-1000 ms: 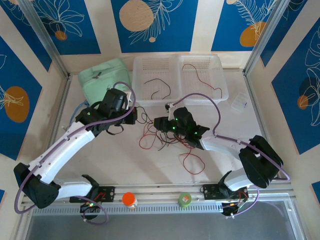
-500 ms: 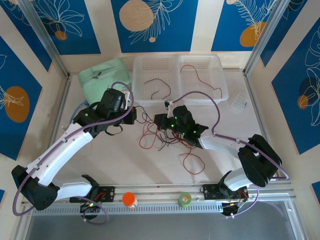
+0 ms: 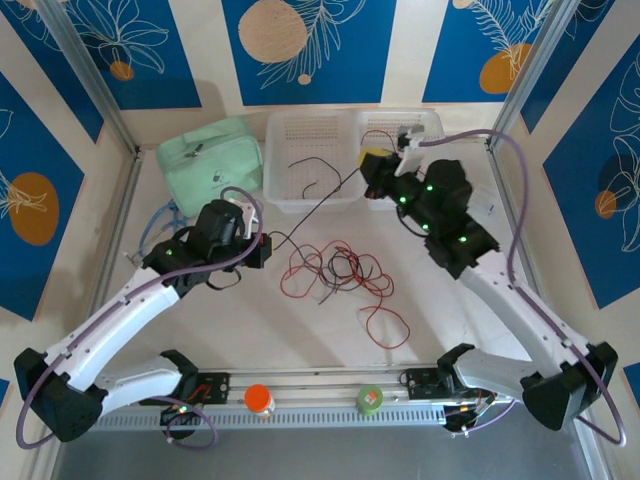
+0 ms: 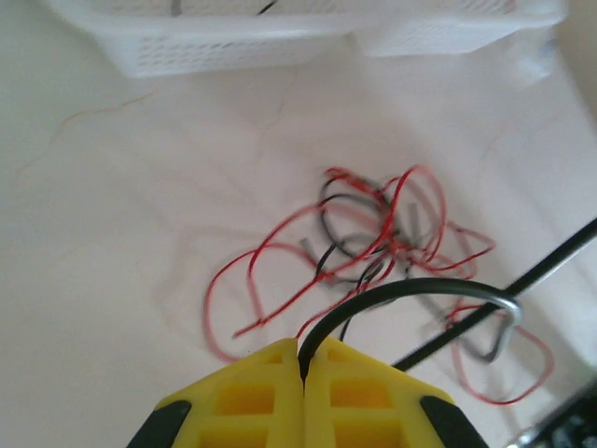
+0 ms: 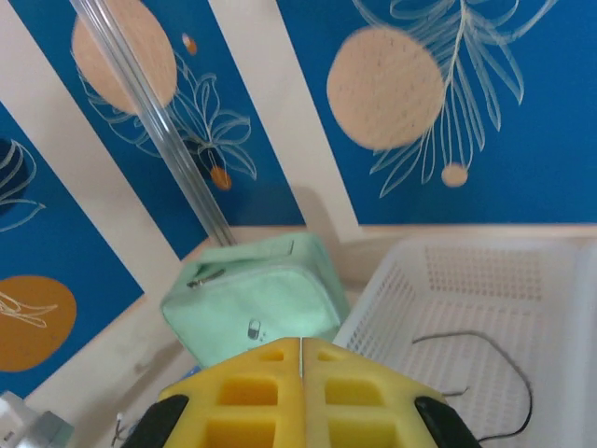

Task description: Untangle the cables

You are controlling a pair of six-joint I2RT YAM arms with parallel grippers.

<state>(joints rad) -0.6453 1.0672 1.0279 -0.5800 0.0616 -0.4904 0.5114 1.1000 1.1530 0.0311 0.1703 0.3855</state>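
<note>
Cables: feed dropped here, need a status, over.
Left tool shut on black cable. Right tool shut on its other end, stretched taut. Red-black tangle lies on table. Taut cable crosses basket rim.

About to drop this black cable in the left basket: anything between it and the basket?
Nothing visible. The black cable runs taut from the left pincer to the right pincer, passing over the near rim of the left basket; the tangle lies nearer the arms.

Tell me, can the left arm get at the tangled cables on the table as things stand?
Probably yes for reach: the tangled cables lie uncovered just ahead of the left gripper. But it is shut on a black cable, so it would likely have to let go first.
</note>
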